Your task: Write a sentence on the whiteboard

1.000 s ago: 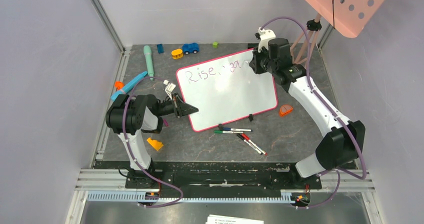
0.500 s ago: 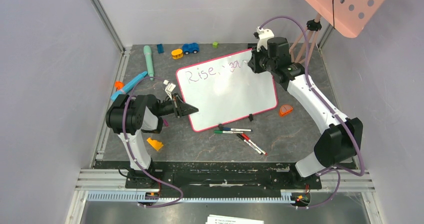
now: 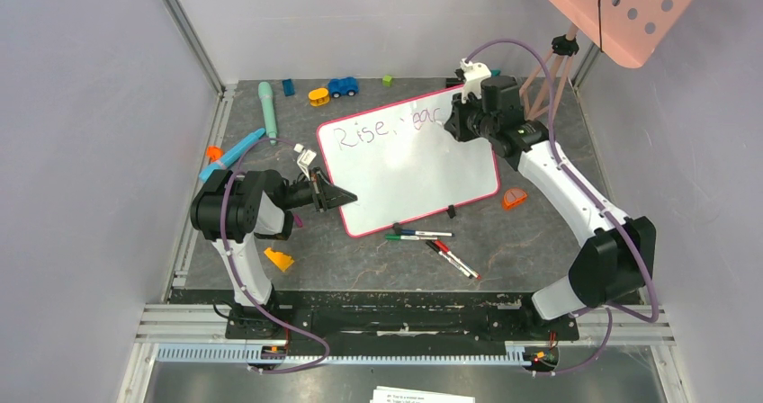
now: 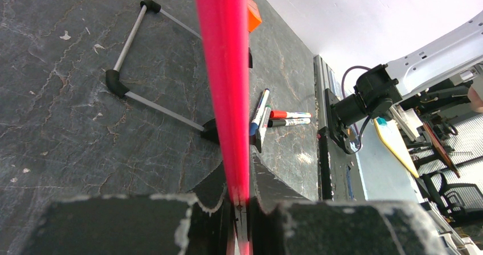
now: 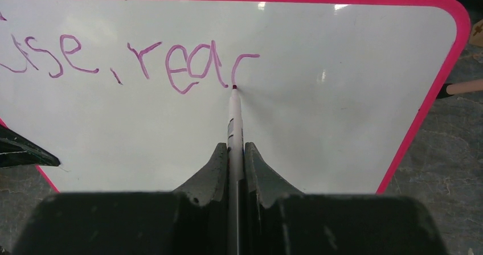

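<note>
left claw: clamped on whiteboard rim | right claw: gripped marker, tip touching board | sentence: read "Rise, reac", last letter possibly a c

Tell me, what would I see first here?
The big whiteboard with its pink rim, in the middle of the table. The right gripper holds a marker with its tip on purple writing near the board's top edge, and the left gripper clamps the board's left edge.
</note>
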Controlling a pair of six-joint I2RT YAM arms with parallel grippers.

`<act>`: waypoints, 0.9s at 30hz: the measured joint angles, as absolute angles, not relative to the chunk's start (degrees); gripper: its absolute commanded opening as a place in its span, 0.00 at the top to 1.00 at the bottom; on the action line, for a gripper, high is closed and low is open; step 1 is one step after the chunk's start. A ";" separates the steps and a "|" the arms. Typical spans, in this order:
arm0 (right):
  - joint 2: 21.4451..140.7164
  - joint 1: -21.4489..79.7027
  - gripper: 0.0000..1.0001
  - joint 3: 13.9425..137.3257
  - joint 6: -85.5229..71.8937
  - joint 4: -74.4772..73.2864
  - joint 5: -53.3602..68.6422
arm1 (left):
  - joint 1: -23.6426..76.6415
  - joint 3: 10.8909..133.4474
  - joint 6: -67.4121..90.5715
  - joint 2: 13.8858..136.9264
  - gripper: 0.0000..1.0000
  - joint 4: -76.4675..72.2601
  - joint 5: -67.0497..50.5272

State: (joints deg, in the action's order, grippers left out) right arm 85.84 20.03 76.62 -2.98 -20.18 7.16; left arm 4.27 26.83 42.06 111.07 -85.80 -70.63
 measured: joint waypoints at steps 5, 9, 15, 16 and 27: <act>85.49 20.03 1.00 76.53 -2.92 -21.06 5.54 | 4.27 26.83 42.06 111.07 0.96 -85.80 -70.63; 85.43 20.03 1.00 76.69 -2.92 -21.61 4.27 | 4.27 26.83 42.06 111.07 0.96 -85.80 -70.63; 85.43 19.94 1.00 78.26 -2.94 -21.96 3.79 | 4.27 26.83 42.04 111.07 0.97 -85.82 -70.65; 85.43 19.90 1.00 78.54 -2.94 -21.91 3.84 | 4.27 26.83 42.04 111.07 0.97 -85.82 -70.65; 85.45 19.09 1.00 81.30 -2.96 -20.67 3.90 | 4.27 26.83 42.04 111.07 0.97 -85.82 -70.65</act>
